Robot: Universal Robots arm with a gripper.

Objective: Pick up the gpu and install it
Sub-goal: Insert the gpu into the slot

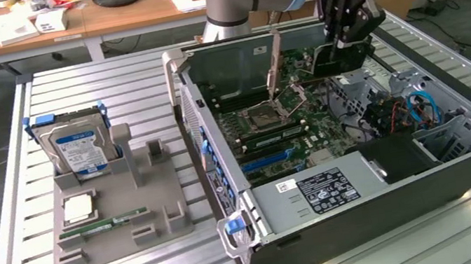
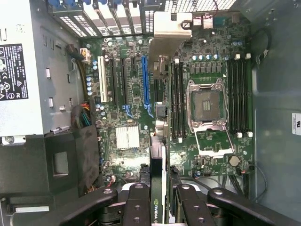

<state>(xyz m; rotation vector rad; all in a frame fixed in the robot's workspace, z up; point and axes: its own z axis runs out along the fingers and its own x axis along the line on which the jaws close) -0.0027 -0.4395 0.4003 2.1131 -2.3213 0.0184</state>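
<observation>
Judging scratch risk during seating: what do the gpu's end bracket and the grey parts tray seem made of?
The end bracket of the gpu: apparently bare sheet metal, silver with a dull sheen and a folded lip. The parts tray: probably moulded or printed plastic, matte grey, no glare, blocky slots.

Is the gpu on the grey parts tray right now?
No, the gpu is gripped between the fingers over the motherboard inside the open case.
</observation>
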